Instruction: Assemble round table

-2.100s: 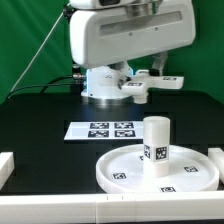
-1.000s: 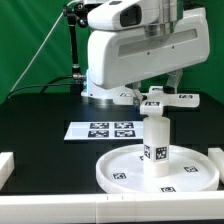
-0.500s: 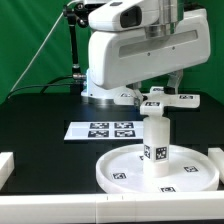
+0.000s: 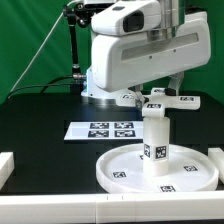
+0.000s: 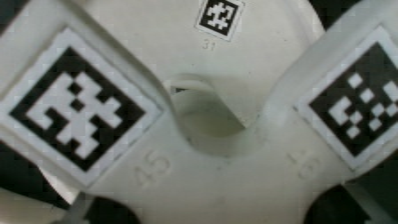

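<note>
The large rimmed round disc (image 4: 118,168) lies flat at the front of the table. The short thick cylinder leg (image 4: 156,145) stands upright on it. My gripper (image 4: 163,92) is shut on the small cross-bar foot (image 4: 168,100) and holds it level just above the leg's top. I cannot tell whether they touch. In the wrist view the foot (image 5: 125,150) fills the picture, with two of its tagged arms, and the leg shows in the gap between them. The disc (image 5: 267,25) shows behind it. My fingertips show at the bottom edge.
The marker board (image 4: 103,130) lies on the black table behind the disc. White corner brackets stand at the exterior view's left (image 4: 5,165), at its right (image 4: 216,157) and along the front edge (image 4: 60,212). The arm's base (image 4: 100,85) stands at the back.
The arm has lowered the foot a little to a spot over the leg. In the last second it has shifted only slightly.
</note>
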`<state>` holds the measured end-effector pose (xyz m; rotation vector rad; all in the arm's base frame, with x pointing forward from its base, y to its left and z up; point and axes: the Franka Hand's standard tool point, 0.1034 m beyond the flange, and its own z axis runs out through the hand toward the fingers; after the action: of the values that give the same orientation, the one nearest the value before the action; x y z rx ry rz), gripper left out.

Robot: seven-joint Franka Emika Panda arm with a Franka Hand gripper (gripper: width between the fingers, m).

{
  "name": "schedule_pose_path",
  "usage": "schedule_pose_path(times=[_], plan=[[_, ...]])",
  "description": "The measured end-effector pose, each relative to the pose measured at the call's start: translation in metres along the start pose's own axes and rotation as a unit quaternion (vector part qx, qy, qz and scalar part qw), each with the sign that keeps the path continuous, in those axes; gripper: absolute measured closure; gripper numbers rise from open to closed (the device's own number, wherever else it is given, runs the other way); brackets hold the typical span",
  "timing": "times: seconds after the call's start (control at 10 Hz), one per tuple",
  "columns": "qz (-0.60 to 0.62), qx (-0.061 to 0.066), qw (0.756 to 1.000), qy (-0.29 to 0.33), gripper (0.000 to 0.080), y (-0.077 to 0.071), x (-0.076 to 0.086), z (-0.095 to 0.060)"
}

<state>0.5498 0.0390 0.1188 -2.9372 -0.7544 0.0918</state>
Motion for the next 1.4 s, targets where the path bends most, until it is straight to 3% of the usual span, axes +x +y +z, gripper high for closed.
schedule_pose_path(times=[0.6,1.4], plan=[[-0.001,-0.001,1.0,-0.001,0.0353,0.005,-0.003,0.016],[0.0,-0.003,1.0,0.002,0.0353,0.006,-0.002,0.017]])
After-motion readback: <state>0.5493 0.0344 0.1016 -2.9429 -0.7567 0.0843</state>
